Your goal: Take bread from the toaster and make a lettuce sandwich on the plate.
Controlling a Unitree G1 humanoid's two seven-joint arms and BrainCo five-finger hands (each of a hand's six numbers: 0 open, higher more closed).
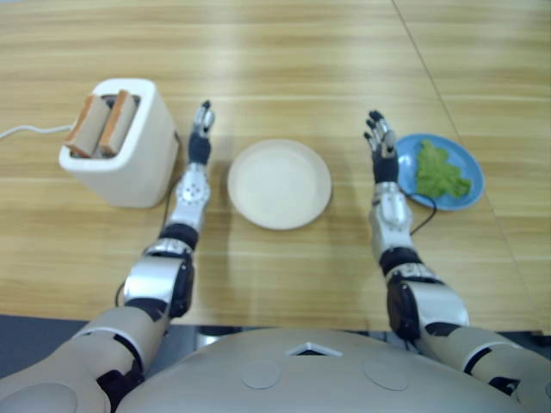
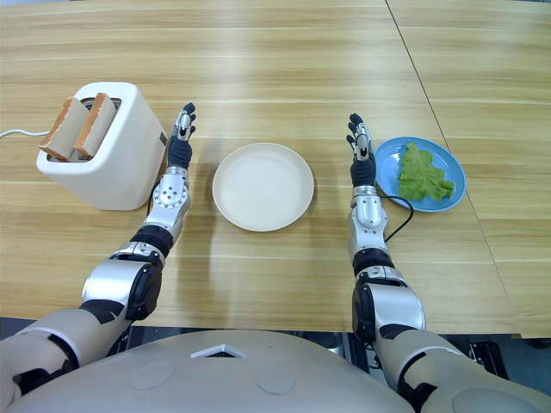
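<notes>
Two slices of bread (image 2: 79, 126) stand upright in the slots of the white toaster (image 2: 112, 172), at the left of the wooden table (image 2: 284, 52), their tops well proud of the slots. White cord (image 2: 13, 133) trails off from the toaster's left side. Left hand (image 2: 181, 133) sits just beside the toaster's right side, fingers straight and pointing away, holding nothing. Cream plate (image 2: 263, 187) lies bare at centre, between the two hands. Right hand (image 2: 359, 151) is likewise flat-fingered and empty, at the left rim of a blue dish (image 2: 443, 155). Lettuce (image 2: 422, 175) lies on that dish.
</notes>
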